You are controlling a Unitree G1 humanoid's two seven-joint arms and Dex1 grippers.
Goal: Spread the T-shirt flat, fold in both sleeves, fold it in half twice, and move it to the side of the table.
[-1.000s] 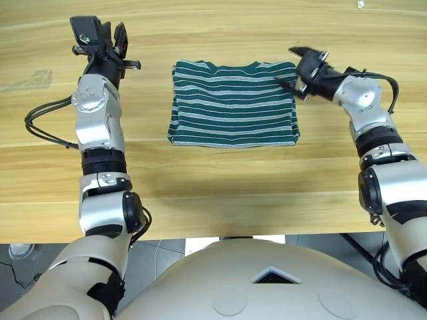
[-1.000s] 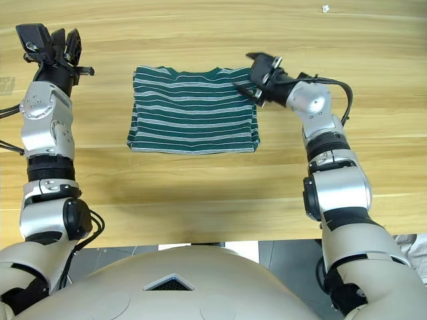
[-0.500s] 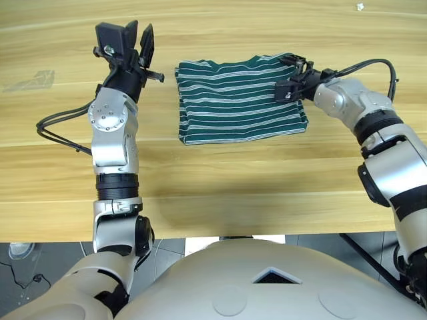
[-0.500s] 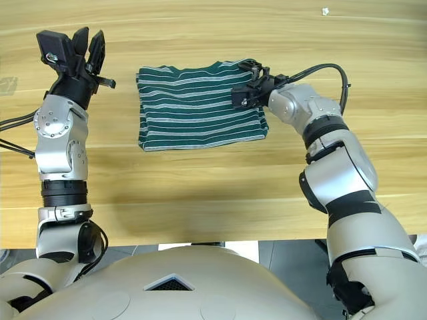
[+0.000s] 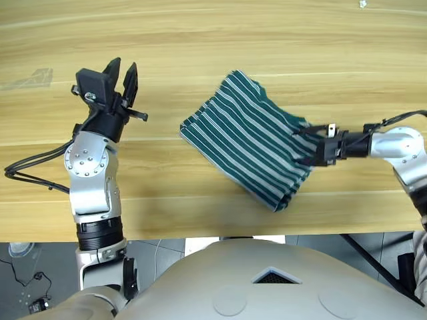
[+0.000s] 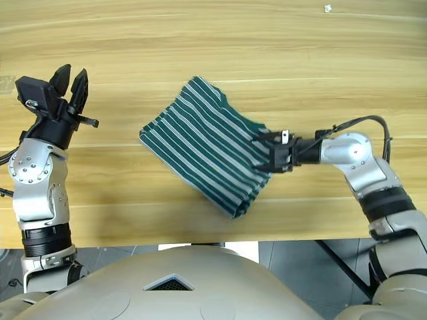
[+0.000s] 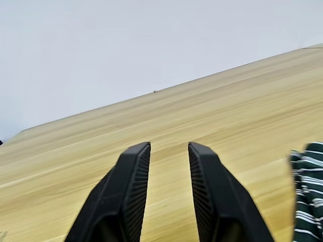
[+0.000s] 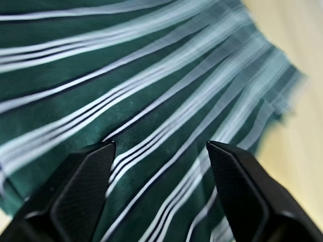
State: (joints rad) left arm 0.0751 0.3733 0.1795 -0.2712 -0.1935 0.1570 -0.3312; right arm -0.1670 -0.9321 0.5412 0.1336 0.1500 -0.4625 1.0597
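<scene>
The T-shirt [image 5: 250, 140] lies cornerwise on the surface [image 5: 200, 40], toward its near edge. The right claw [image 5: 301, 145] is at the T-shirt's right corner, touching it. The left claw [image 5: 124, 67] is well to the T-shirt's left, apart from it. A small scrap [image 5: 361, 4] lies far behind the T-shirt, to its right.

No legible txt anywhere

Small white scrap [image 5: 361, 4], far right
</scene>
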